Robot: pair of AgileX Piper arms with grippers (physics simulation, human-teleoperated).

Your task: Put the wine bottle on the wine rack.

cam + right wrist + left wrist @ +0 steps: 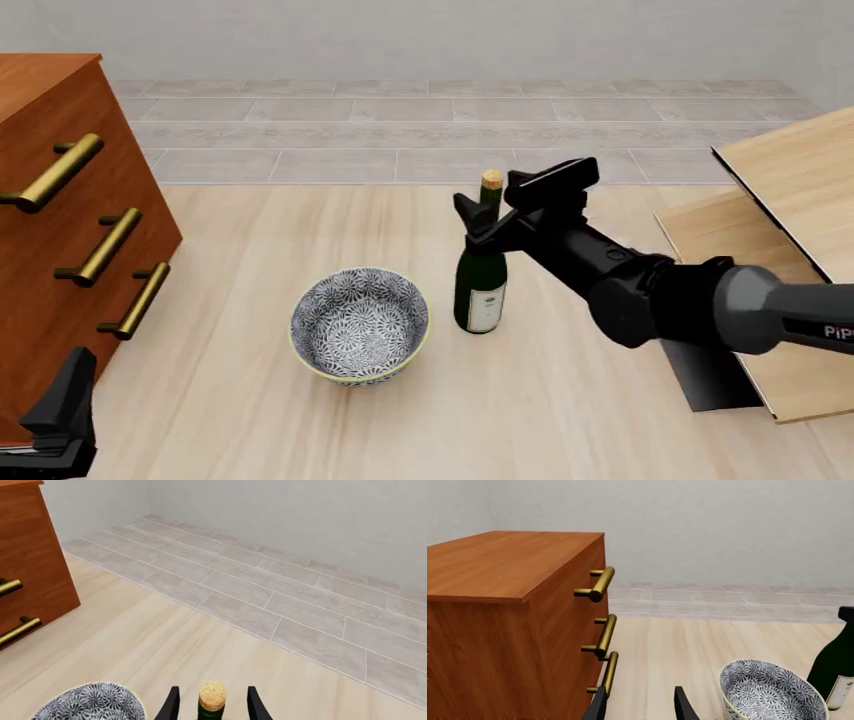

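The wine bottle (481, 285), dark green with a tan cork and a white label, stands upright on the table beside the bowl. My right gripper (489, 222) is open, one finger on each side of the bottle's neck just below the cork. In the right wrist view the cork (212, 695) sits between the two fingers of the right gripper (212, 704), with gaps on both sides. The wine rack (790, 178), pale wood panels on a black base, stands at the right edge. My left gripper (64, 405) is open and empty at the near left, close to the cabinet. The left wrist view also shows the bottle (835, 667).
A reddish-brown drawer cabinet (54, 210) with brass handles stands at the left; it fills much of the left wrist view (500, 610). A patterned bowl (358, 325) sits left of the bottle and also shows in the left wrist view (768, 690).
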